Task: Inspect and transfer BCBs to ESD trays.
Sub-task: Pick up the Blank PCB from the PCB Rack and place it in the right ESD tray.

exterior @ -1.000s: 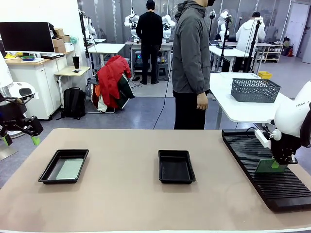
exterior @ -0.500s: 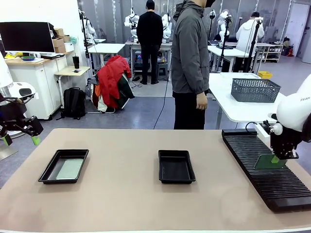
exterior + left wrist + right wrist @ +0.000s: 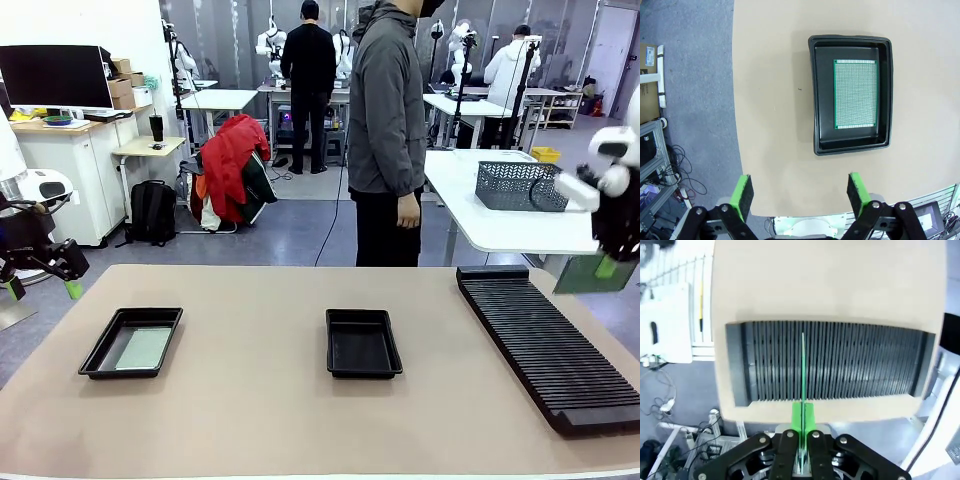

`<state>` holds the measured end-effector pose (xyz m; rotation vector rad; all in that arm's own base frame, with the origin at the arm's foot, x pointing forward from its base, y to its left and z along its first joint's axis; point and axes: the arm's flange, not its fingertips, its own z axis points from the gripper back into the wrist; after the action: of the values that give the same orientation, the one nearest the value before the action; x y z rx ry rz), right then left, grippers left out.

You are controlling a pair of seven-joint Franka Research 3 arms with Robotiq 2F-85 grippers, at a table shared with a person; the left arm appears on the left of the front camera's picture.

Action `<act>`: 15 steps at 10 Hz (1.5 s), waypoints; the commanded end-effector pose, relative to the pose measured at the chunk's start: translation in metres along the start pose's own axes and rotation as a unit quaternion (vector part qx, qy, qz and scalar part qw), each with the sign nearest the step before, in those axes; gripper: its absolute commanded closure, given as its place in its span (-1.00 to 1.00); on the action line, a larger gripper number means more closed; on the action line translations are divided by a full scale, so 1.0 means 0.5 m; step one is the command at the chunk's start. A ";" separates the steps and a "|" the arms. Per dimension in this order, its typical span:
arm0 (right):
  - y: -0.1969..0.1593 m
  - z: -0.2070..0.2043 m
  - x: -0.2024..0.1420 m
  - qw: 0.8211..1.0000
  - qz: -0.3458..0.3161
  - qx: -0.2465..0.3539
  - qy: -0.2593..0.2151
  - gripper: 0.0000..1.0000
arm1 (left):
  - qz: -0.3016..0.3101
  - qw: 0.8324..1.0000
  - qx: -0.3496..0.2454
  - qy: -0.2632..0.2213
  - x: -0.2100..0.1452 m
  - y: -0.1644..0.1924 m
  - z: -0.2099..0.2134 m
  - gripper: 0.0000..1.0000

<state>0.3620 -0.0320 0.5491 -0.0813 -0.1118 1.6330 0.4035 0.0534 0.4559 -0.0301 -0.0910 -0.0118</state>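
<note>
A black ESD tray (image 3: 100, 350) at the table's left holds one pale green BCB (image 3: 145, 348). A second ESD tray (image 3: 362, 343) sits empty at mid-table. My left gripper (image 3: 43, 290) hangs open off the table's left edge, high above that side. In the left wrist view it (image 3: 800, 194) looks down on the tray (image 3: 815, 95) and its BCB (image 3: 856, 93). My right gripper (image 3: 606, 264) is raised at the far right, shut on a green BCB (image 3: 585, 273) held above and beyond the slotted rack. In the right wrist view the BCB (image 3: 803, 365) stands edge-on between the shut fingers (image 3: 803, 426).
A long black slotted rack (image 3: 545, 340) lies along the table's right side, also seen from above in the right wrist view (image 3: 850, 362). A person (image 3: 388, 130) stands at the far edge, arms down. A grey mesh basket (image 3: 524, 185) sits on a white side table behind.
My right gripper has lifted the green BCB up out of the rack and carried it higher and to the right. The left arm and the trays have not moved.
</note>
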 end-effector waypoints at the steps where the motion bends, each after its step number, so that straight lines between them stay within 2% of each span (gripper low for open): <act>1: -0.019 0.090 0.009 1.000 -0.009 0.016 0.016 1.00 | -0.003 1.000 -0.001 0.000 -0.002 0.002 -0.003 -1.00; 5: -0.011 0.250 -0.010 1.000 -0.014 0.001 0.004 1.00 | -0.003 1.000 -0.001 0.000 -0.002 0.002 -0.003 -1.00; 7: -0.009 0.292 -0.021 1.000 -0.015 -0.007 0.002 1.00 | -0.003 1.000 -0.001 0.000 -0.002 0.002 -0.003 -1.00; 15: 0.003 0.285 -0.019 1.000 -0.016 -0.014 0.004 1.00 | -0.003 1.000 -0.001 0.000 -0.002 0.002 -0.003 -1.00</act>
<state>0.3451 -0.0464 0.6916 -0.0995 -0.1261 1.5976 0.4035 0.0534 0.4559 -0.0301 -0.0909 -0.0118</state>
